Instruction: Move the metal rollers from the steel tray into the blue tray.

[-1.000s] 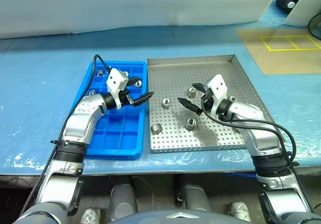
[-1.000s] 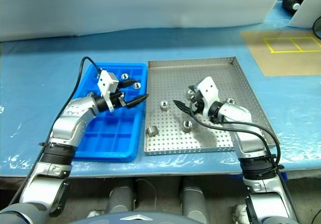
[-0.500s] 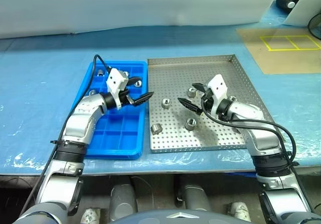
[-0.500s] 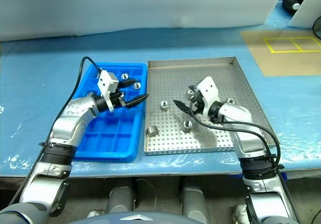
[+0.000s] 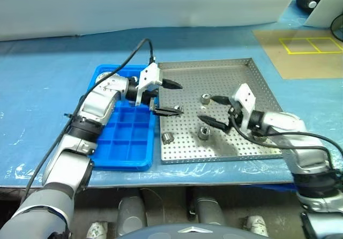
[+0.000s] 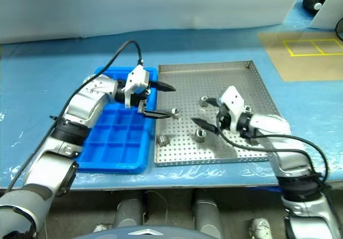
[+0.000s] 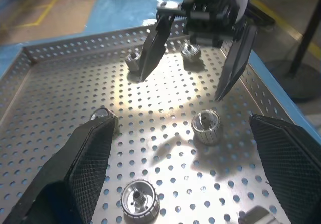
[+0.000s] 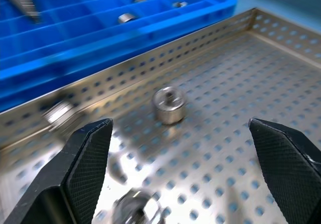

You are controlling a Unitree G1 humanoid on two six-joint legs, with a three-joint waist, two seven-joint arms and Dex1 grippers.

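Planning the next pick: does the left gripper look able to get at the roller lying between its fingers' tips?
Probably yes. The left gripper is open over the steel tray, the roller lies by its lower finger, and nothing stands between.

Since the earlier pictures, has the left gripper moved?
Yes. The left gripper has swung from over the blue tray across onto the steel tray.

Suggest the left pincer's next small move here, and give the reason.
Probably lower the left pincer onto the roller just beneath it and close. Its fingers stand open over the steel tray, holding nothing, and that roller lies nearest to them.
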